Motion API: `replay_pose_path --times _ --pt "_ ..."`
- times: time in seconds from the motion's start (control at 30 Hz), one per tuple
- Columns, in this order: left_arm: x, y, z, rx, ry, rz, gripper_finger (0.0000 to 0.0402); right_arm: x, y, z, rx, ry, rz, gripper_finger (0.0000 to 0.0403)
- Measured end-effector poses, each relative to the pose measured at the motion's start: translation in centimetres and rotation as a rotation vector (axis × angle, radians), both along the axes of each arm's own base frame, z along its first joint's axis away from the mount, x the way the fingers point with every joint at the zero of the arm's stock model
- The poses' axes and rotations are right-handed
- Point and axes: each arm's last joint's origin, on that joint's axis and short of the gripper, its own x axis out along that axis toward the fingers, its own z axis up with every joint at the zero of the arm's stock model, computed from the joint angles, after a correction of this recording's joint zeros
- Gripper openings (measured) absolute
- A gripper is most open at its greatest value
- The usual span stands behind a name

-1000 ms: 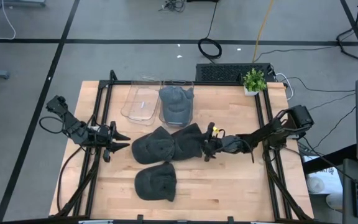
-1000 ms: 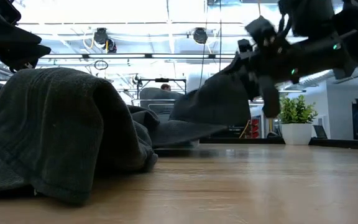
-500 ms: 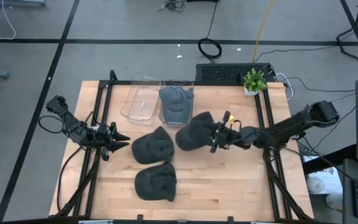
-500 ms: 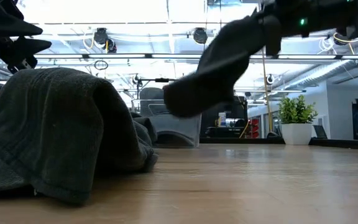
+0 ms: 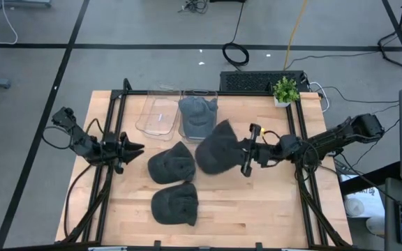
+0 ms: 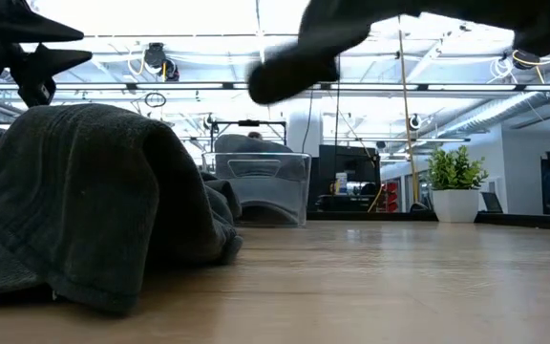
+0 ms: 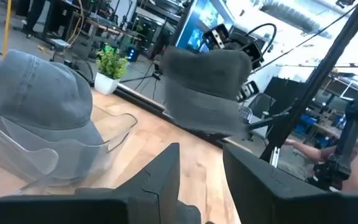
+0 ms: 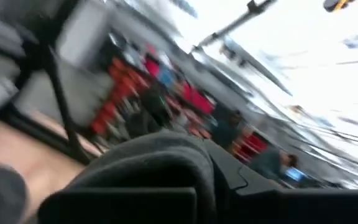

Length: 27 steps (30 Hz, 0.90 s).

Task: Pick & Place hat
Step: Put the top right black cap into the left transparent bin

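A dark grey hat (image 5: 215,148) hangs in the air over the table's middle, with my right gripper (image 5: 245,156) shut on it; the low view shows it high above the wood (image 6: 299,53). Two more dark hats lie crown up on the table, one at the middle (image 5: 171,164) and one nearer the front (image 5: 175,203). A lighter grey hat (image 5: 197,115) sits in a clear bin (image 5: 213,97) at the back. My left gripper (image 5: 132,148) stands open at the table's left, pointing level toward the hats, nothing between its fingers (image 7: 163,177). My right gripper holds the dark hat by its right-hand edge (image 5: 234,150), pinched between the two fingers. The fingers come from the table's right, slanting a little upward. The hat is lifted clear of the table and reaches out to the left of the fingers; grey cloth (image 8: 160,155) covers the fingers in the wrist view.
An empty clear bin (image 5: 158,115) stands left of the bin with the hat. A small potted plant (image 5: 285,90) is at the back right corner. Bare wood (image 5: 257,202) lies at the front right. Black frame rails (image 5: 110,125) run along both sides.
My right gripper has risen and drawn a little toward the table's far right, tipping upward, and has carried the dark hat up: it was already partly raised off the wood, its left end against the middle hat, and now hangs clear. My left gripper has tipped up slightly in place.
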Motion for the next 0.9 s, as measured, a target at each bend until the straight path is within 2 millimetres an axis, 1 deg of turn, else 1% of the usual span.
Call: replay_pose_path --times 0.07,0.2,0.27,0.33,0.4,0.47,0.53,0.6,0.7,0.77,0.83,0.9 --pt "0.0 0.1 0.0 -0.040 -0.003 0.018 0.0132 0.1 -0.6 0.1 0.029 -0.012 0.083 0.0000" --pt "0.2 0.0 -0.1 -0.230 -0.020 0.002 0.0131 0.3 -1.9 0.0 0.086 -0.004 0.204 0.0000" --pt "0.5 0.0 -0.3 -0.288 -0.013 0.011 0.0132 0.5 -2.4 -0.1 0.104 -0.005 0.253 0.0000" --pt "0.8 0.1 -0.4 -0.364 -0.019 0.044 0.0132 0.6 -2.7 -0.1 0.107 -0.009 0.314 0.0000" --pt "1.4 0.1 -0.6 -0.422 -0.018 0.079 0.0133 0.7 -2.9 0.3 0.096 -0.020 0.370 0.0000" --pt "2.1 0.0 -0.8 -0.484 -0.015 0.100 0.0142 0.9 -2.9 0.7 0.090 -0.021 0.409 0.0000" --pt "3.0 -0.2 -0.9 -0.515 -0.015 0.106 0.0163 1.3 -3.0 1.0 0.087 -0.011 0.423 0.0000" --pt "4.1 -0.4 -1.0 -0.526 -0.014 0.087 0.0192 1.8 -3.0 1.1 0.079 -0.002 0.419 0.0000" --pt "5.8 -0.6 -0.8 -0.540 -0.058 0.037 0.0240 2.8 -3.0 1.2 0.077 0.007 0.420 0.0000" --pt "6.8 -0.7 -0.7 -0.540 -0.090 -0.027 0.0267 3.4 -2.9 1.0 0.070 0.024 0.448 0.0000" --pt "7.6 -0.7 -0.7 -0.553 -0.113 -0.097 0.0287 4.2 -2.8 1.1 0.056 0.029 0.489 0.0000" --pt "8.9 -0.9 -0.6 -0.566 -0.090 -0.128 0.0300 4.7 -2.7 1.5 0.044 0.020 0.516 0.0000"
